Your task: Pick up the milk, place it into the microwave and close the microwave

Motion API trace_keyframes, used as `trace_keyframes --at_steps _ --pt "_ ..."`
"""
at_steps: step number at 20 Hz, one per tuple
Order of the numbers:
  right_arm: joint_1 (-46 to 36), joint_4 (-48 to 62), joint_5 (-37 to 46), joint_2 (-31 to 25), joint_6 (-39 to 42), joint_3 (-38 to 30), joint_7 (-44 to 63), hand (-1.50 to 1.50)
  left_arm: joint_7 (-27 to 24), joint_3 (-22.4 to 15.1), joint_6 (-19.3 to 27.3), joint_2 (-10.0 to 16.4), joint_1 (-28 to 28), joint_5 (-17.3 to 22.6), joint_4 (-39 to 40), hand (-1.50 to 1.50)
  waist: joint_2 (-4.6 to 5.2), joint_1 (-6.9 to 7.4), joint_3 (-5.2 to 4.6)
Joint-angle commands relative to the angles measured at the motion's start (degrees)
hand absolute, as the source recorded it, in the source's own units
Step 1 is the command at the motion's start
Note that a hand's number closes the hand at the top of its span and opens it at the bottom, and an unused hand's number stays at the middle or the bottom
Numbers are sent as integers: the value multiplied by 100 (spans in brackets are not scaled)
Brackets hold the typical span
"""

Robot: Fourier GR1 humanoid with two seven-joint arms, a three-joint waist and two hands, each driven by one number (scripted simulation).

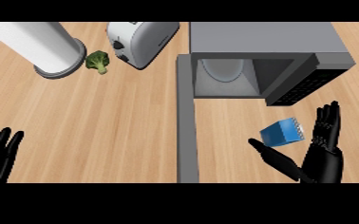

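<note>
A small blue milk carton [282, 133] stands on the wooden counter in front of the microwave [266, 42], to the right of its open door [186, 123]. The door swings out toward me, edge-on, and the cavity shows a round turntable inside. My right hand [324, 159] is open just right of and below the carton, fingers pointing up and thumb stretched toward the left beneath it, without touching it. My left hand [8, 149] rests open at the lower left edge, fingers up.
A silver toaster [140, 42] lies at the back centre, left of the microwave. A white cylinder [48, 47] stands at the back left with a piece of broccoli [98, 61] beside it.
</note>
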Motion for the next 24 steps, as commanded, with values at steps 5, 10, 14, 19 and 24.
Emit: trace_keyframes --at_steps 5,10,14,19,24 --pt "-217 802 -649 -285 506 -778 -517 -150 -33 -139 -65 -195 510 -24 -418 -150 -3 27 0" --pt "-123 1431 -645 -180 717 -749 -901 -150 -325 -227 7 -198 302 -323 -2 -150 -1 13 -1" --pt "-302 2074 -726 -220 934 -884 -1176 -150 102 -241 105 -197 58 -217 -226 -150 3 6 1" --pt "-573 2897 -936 -375 1131 -1334 -1624 -150 -383 -388 42 -198 384 -271 56 -150 2 18 0" --pt "-695 3115 -1029 -495 1223 -1539 -1680 -150 -188 336 -468 -128 297 78 88 -150 0 10 -1"
